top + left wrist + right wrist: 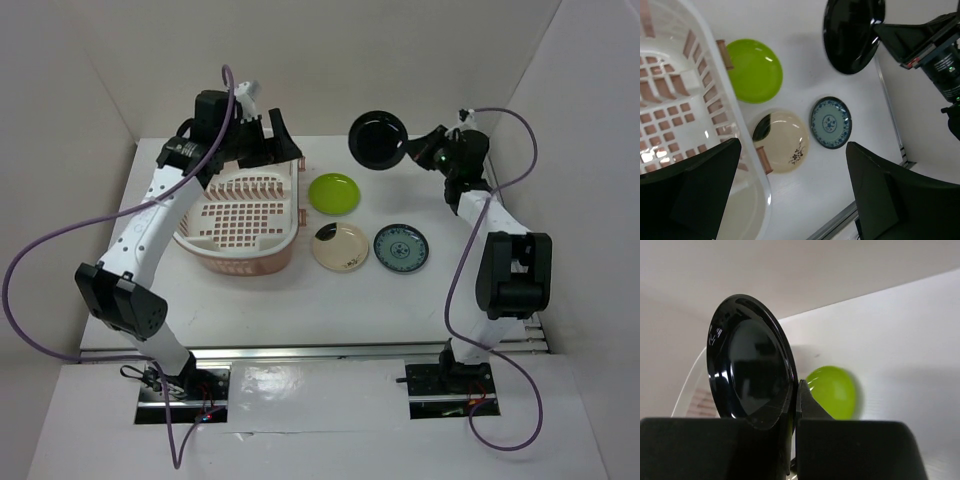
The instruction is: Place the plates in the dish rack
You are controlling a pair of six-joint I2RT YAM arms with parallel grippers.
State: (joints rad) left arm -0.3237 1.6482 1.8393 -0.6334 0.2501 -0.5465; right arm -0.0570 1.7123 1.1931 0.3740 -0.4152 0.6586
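My right gripper (408, 150) is shut on the rim of the glossy black plate (377, 138) and holds it on edge in the air at the back of the table. In the right wrist view the black plate (747, 370) stands upright in the gripper (794, 410). The lime green plate (334, 193), the cream plate (340, 247) and the blue-green plate (401, 247) lie flat on the table right of the pink dish rack (245, 262). My left gripper (268, 140) is open and empty, above the rack's far right corner. The rack holds no plates.
White walls close in the table at the back and on both sides. In the left wrist view the rack's rim (725, 107) lies at the left, with the green plate (755, 70), cream plate (782, 142) and blue-green plate (830, 122) beside it. The table's metal edge (840, 220) runs below.
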